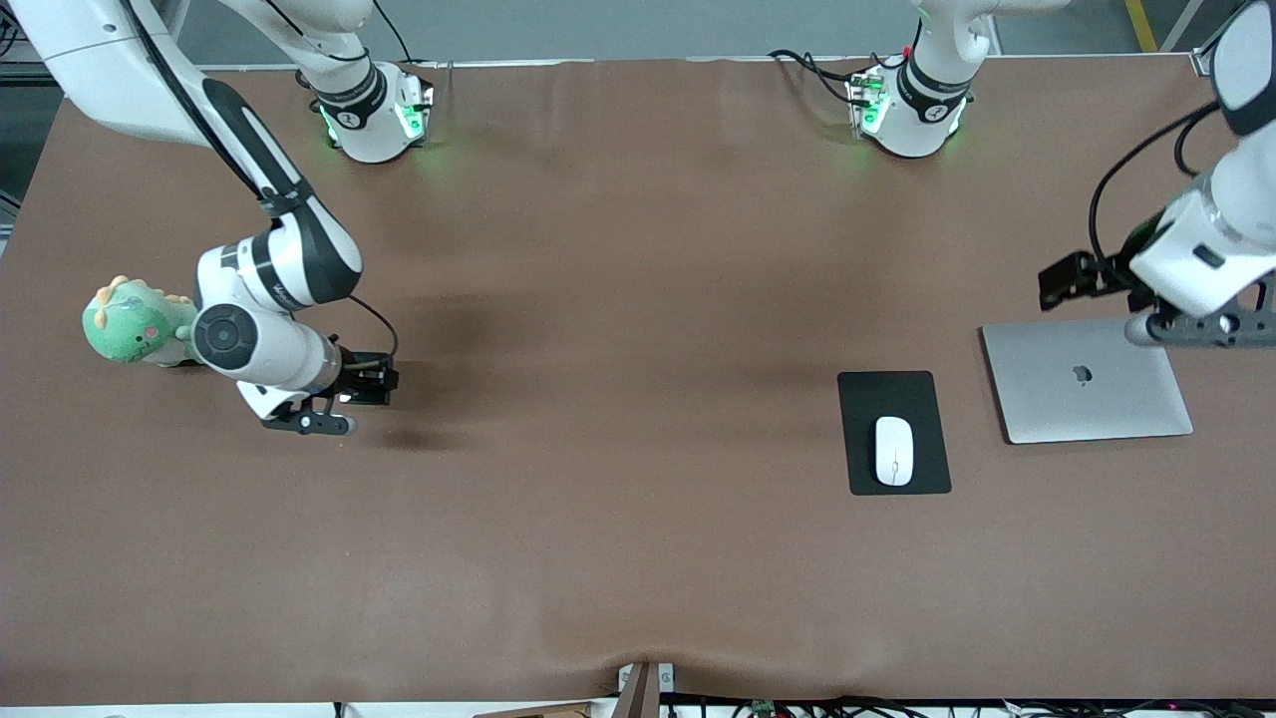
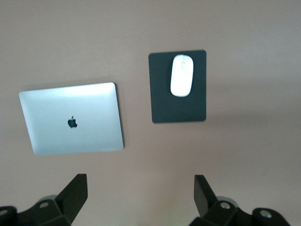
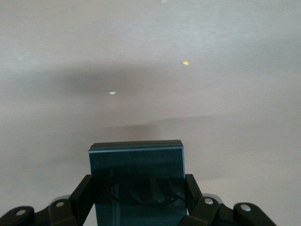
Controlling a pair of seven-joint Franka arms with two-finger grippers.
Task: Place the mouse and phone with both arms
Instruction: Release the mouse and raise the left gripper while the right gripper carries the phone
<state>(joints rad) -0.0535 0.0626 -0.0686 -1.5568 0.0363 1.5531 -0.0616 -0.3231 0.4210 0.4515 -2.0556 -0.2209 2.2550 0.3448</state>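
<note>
Across the brown table (image 1: 618, 558), whose covering shows faint creases and a small ripple at the edge nearest the front camera, two white arms reach out from green-lit bases; grey floor shows past the table's edge by the bases. Toward the left arm's end lies a black pad (image 1: 894, 433) with the white mouse (image 1: 894, 451) resting on its half nearer the front camera, and just beside the pad a closed silver laptop (image 1: 1087, 381) lies flat. Over the laptop's edge hangs the left gripper (image 2: 141, 193), its fingers (image 2: 75, 190) spread wide with nothing between them. Toward the right arm's end, the right gripper (image 1: 344, 391) hangs low over bare table, pinching the phone (image 3: 136, 181) by its two long sides, the dark slab jutting out past the fingertips. Next to the right arm's wrist sits a green plush toy (image 1: 135, 324) with an orange crest, on the table near its end.
</note>
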